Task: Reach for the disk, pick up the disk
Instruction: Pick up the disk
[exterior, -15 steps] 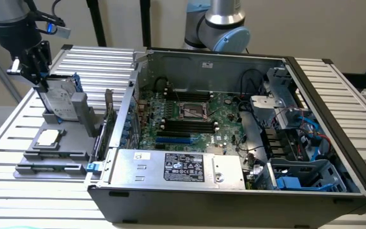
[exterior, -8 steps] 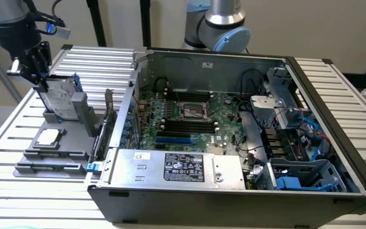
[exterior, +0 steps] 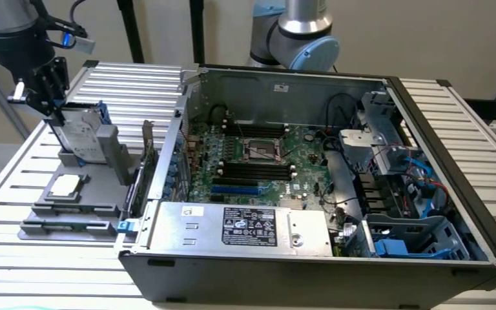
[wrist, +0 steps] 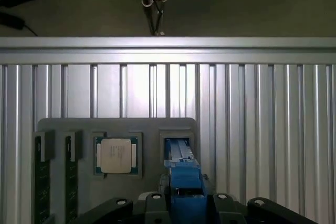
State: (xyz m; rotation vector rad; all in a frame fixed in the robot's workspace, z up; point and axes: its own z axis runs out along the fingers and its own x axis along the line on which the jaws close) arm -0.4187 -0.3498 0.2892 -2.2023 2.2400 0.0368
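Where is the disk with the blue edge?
On the exterior view's left, the disk stands upright in the grey holder, beside the open computer case, with the hand at its top edge.

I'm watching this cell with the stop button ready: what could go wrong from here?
The disk stands upright in a slot of the grey holder, with the hand by its top: a tilted pull might jam it or drag the holder along. The chip sits on the same holder, so a jolt might shift it.
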